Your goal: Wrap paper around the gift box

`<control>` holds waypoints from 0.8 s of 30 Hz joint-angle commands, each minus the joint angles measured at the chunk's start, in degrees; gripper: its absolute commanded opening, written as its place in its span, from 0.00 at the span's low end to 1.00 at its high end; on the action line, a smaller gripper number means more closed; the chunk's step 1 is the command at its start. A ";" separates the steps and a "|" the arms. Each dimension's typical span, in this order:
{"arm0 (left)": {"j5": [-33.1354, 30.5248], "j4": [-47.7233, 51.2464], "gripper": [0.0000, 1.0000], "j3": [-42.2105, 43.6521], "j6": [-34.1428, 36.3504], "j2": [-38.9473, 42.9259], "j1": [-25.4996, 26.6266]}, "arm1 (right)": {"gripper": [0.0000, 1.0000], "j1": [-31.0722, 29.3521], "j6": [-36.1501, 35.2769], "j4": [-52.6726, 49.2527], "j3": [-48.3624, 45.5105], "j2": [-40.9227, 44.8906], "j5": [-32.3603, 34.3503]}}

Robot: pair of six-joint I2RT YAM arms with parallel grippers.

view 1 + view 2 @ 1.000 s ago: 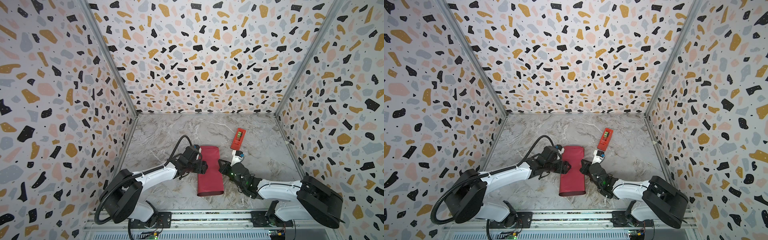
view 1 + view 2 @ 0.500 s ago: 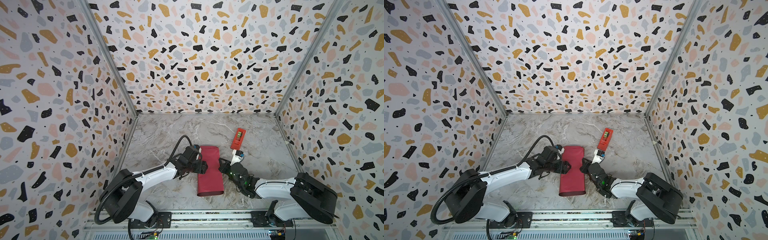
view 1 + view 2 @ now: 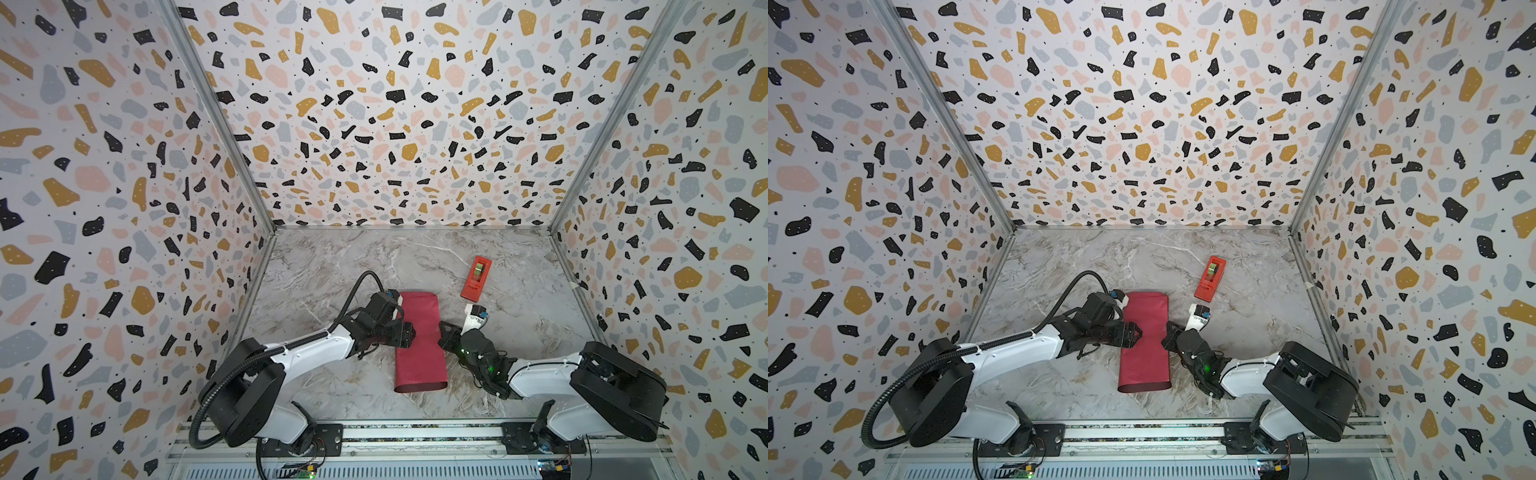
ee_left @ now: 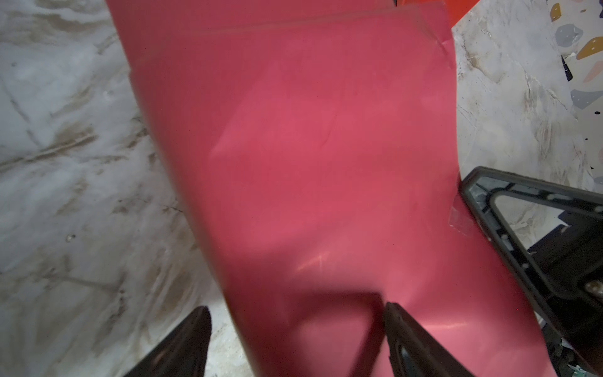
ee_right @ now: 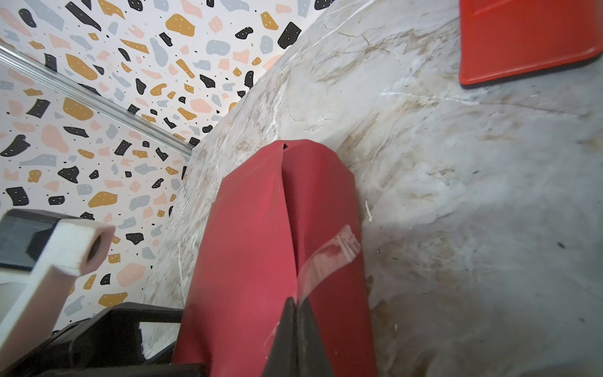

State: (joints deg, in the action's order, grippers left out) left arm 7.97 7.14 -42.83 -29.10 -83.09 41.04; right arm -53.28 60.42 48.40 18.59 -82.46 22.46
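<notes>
Left arm is stretched out low toward the middle, left gripper point(image 3: 407, 334) with jaws spread wide over the left edge of the paper point(image 3: 420, 357). The paper lies mid-table as a flattish tube, and I can't see the gift box itself. Right arm is low too, right gripper point(image 5: 297, 305) pinched closed, tips on the tape strip point(image 5: 329, 258) by the seam.

Left arm point(image 3: 307, 353): white tubular links, bulky black joint housings, black ribbed cable conduit point(image 3: 257, 357). Right arm point(image 3: 540, 370): same finish, green indicator lamp point(image 3: 490, 368) lit. Left gripper point(image 3: 409, 334) and right gripper point(image 3: 444, 334): black, open-framed.
</notes>
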 commanded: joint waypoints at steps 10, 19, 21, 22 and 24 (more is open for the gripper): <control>-4.63 7.98 0.83 4.08 2.03 -4.54 0.27 | 0.11 0.21 -2.60 -2.07 -0.31 0.72 -2.67; -4.89 8.05 0.83 4.49 2.03 -4.23 0.27 | 0.25 1.05 -4.04 -3.32 -0.46 1.77 -3.91; -4.89 8.07 0.83 4.49 2.10 -4.14 0.21 | 0.26 1.29 -4.31 -3.61 -0.65 1.86 -3.92; -4.89 8.07 0.83 4.42 2.07 -4.13 0.21 | 0.27 1.38 -4.53 -3.95 -0.63 1.77 -3.93; -4.98 8.13 0.83 4.34 2.12 -4.10 0.23 | 0.29 2.00 -4.87 -4.28 -0.66 1.68 -4.96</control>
State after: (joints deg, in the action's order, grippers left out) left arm 8.08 5.87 -42.19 -29.10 -83.00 41.04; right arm -51.90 57.08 46.59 18.39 -82.02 18.57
